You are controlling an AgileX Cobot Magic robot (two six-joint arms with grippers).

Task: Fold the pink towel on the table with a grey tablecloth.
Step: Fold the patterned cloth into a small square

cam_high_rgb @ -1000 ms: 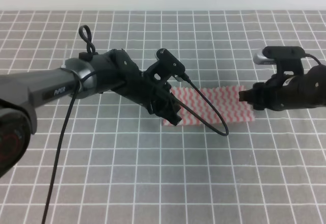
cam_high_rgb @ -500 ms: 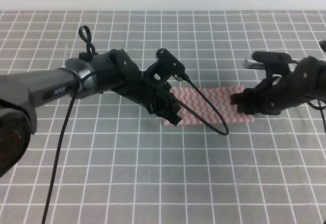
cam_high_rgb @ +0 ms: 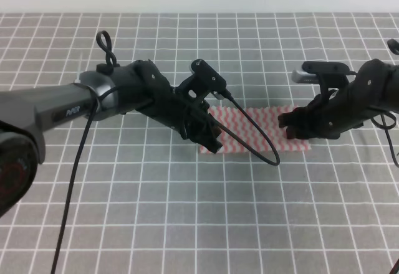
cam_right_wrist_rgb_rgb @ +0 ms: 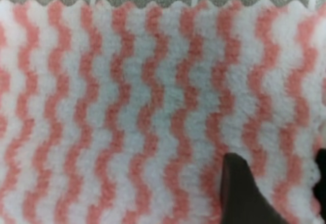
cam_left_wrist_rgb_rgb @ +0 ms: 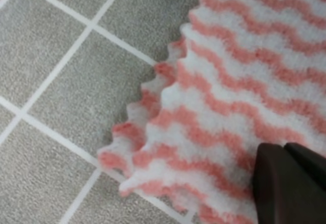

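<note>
Pink-and-white zigzag pile is filling both wrist views: the pink towel [cam_high_rgb: 259,129] is lying as a narrow strip near the middle of the table [cam_high_rgb: 187,218], its long sides running left to right, on the grey tablecloth with its white grid.

At the strip's left end the left pincer [cam_high_rgb: 209,138] is pressing down; its wrist view is showing two scalloped edges stacked at that corner, so the cloth looks doubled there, and one dark fingertip [cam_left_wrist_rgb_rgb: 285,183] is resting on the fabric. Whether that pincer is clamping the cloth or only touching it, I cannot tell.

At the right end the right pincer [cam_high_rgb: 292,126] is sitting over the towel, with one dark finger [cam_right_wrist_rgb_rgb: 242,191] lying on the pile and a sliver of the other at the frame's edge; they seem to be standing apart.

Judging by the fluffy nap and limp edges, the towel is light, soft and floppy, likely to sag and drag unless pinched. The short ends or their corners look the best places to take hold, gripping all layers together.
</note>
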